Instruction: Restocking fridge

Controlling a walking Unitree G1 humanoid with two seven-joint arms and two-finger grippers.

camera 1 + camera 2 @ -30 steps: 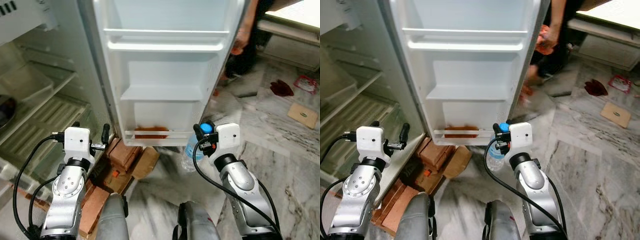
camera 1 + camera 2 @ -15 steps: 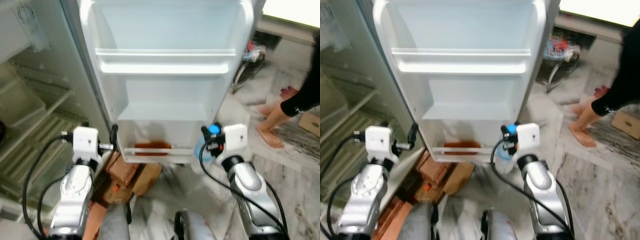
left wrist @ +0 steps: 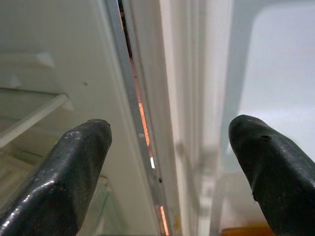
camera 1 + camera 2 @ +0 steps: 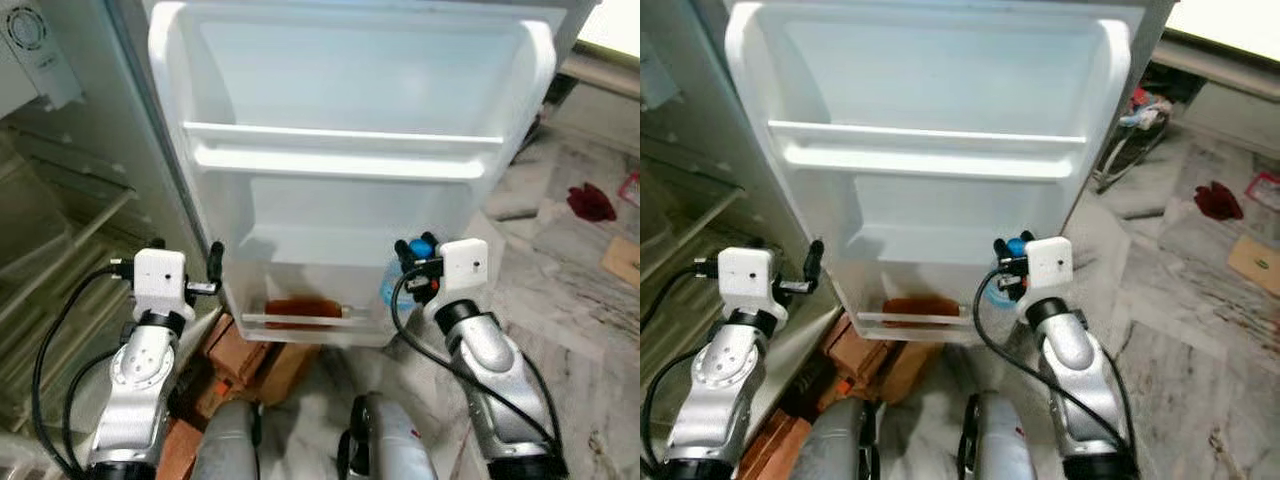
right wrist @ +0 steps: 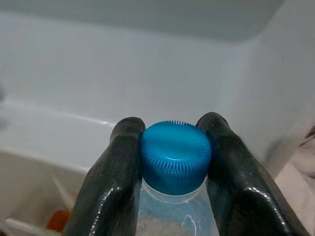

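Door: white plastic inner face of the open fridge door (image 4: 350,200) is being faced square-on, with its lowest door bin (image 4: 305,318), fronted by a thin white rail, sitting at the bottom.
Bin contents: one flat orange-brown packet (image 4: 300,308) is lying along the bin's left and middle part; the right end is being left free.
Bottle: clear plastic water bottle with a blue ribbed cap (image 5: 175,158) is being held upright, its long axis vertical, hanging just outside the bin's right end and level with it.
Right gripper: right gripper (image 5: 174,157) is being kept clamped on the cap, one black finger pressed to each side, so the bottle is being carried by its top.
Key relation: the free right end of the bin is judged to lie just to the left of and slightly ahead of the bottle, so a short inward shift over the rail is being called for.
Left gripper: left gripper (image 3: 167,162) is being held spread wide at the door's hinge edge, grasping nothing, well apart from the bottle; the right arm is the nearer one.
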